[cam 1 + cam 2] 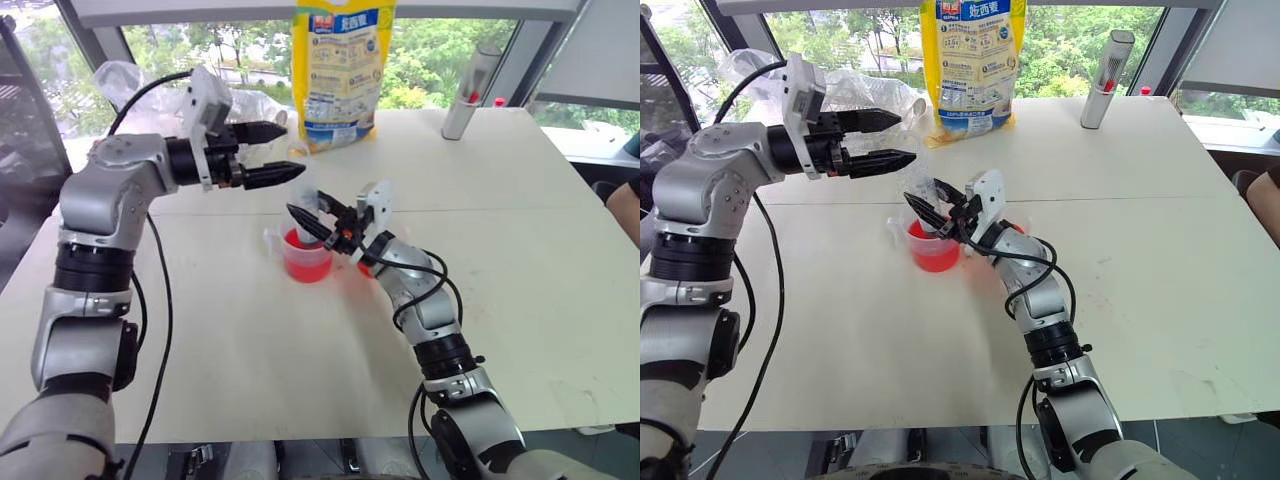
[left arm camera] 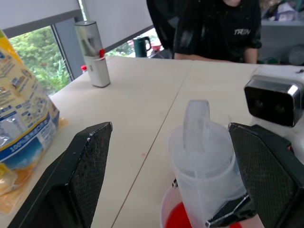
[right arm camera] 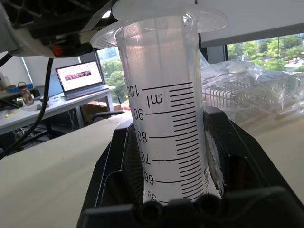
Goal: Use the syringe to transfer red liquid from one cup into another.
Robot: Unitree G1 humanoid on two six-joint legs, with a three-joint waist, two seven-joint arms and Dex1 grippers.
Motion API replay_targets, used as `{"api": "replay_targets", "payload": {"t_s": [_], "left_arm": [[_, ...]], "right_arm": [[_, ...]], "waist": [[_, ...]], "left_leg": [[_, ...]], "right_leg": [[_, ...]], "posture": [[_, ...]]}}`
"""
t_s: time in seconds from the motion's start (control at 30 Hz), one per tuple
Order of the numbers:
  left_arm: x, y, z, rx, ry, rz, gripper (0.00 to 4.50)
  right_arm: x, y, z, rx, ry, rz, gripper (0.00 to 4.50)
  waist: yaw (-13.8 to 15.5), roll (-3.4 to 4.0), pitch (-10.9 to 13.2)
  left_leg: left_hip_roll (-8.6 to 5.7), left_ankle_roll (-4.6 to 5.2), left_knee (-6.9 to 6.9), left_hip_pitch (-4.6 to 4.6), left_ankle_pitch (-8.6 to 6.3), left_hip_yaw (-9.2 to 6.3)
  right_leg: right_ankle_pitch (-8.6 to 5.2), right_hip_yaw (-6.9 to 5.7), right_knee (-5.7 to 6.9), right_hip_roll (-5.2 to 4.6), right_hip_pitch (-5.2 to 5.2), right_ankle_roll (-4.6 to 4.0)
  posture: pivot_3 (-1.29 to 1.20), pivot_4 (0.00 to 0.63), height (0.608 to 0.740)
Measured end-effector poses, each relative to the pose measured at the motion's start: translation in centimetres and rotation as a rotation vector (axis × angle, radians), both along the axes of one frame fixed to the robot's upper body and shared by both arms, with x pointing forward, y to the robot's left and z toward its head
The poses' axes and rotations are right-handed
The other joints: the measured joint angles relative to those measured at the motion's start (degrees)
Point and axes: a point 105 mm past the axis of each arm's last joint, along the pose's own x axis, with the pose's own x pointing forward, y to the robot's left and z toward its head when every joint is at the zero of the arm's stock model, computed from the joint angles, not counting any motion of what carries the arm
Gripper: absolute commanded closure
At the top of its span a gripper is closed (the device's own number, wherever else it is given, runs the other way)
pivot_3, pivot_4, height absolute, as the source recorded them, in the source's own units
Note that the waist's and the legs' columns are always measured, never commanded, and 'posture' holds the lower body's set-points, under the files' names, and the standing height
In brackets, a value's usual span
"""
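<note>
Syringe point(image 3: 166, 118): clear, graduated barrel, clamped upright in right pincer point(image 1: 318, 222); left pincer point(image 1: 280, 152) apart.

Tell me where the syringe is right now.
The syringe stands upright near the table's middle, clamped in the right gripper with its lower end in the handled beaker of red liquid, just below the open left gripper.

Bright window daylight, perhaps slight blur
</note>
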Motion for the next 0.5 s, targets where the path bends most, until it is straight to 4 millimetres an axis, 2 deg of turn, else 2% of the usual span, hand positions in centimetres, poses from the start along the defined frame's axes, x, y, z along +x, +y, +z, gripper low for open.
{"api": "replay_targets", "payload": {"t_s": [0.37, 0.47, 0.5], "left_arm": [[0.21, -0.51, -0.64, -0.027, 0.089, -0.057, 0.48], [0.17, -0.53, -0.69, -0.044, 0.113, -0.067, 1.32], [0.09, -0.57, -0.63, -0.049, 0.114, -0.074, 1.87]], "right_arm": [[-0.12, 0.03, -0.13, -0.027, -0.013, 0.010, 3.10], [-0.09, 0.03, -0.09, -0.031, -0.016, 0.010, 3.10], [-0.07, 0.03, -0.09, -0.032, -0.016, 0.010, 3.10]], "waist": [[-0.01, -0.01, -0.01], [0.00, -0.01, -0.01], [0.01, -0.01, -0.01]], "left_leg": [[0.01, 0.00, 0.00, 0.06, 0.00, -0.02], [0.01, 0.00, 0.01, 0.06, 0.00, -0.02], [0.01, 0.00, 0.01, 0.06, 0.00, -0.02]], "right_leg": [[0.00, 0.00, 0.01, 0.01, 0.07, 0.00], [0.00, 0.00, 0.01, 0.00, 0.07, 0.00], [0.00, 0.00, 0.01, 0.00, 0.07, 0.00]], "posture": [[0.00, 0.150, 0.740], [0.00, 0.150, 0.740], [0.00, 0.150, 0.740]]}}
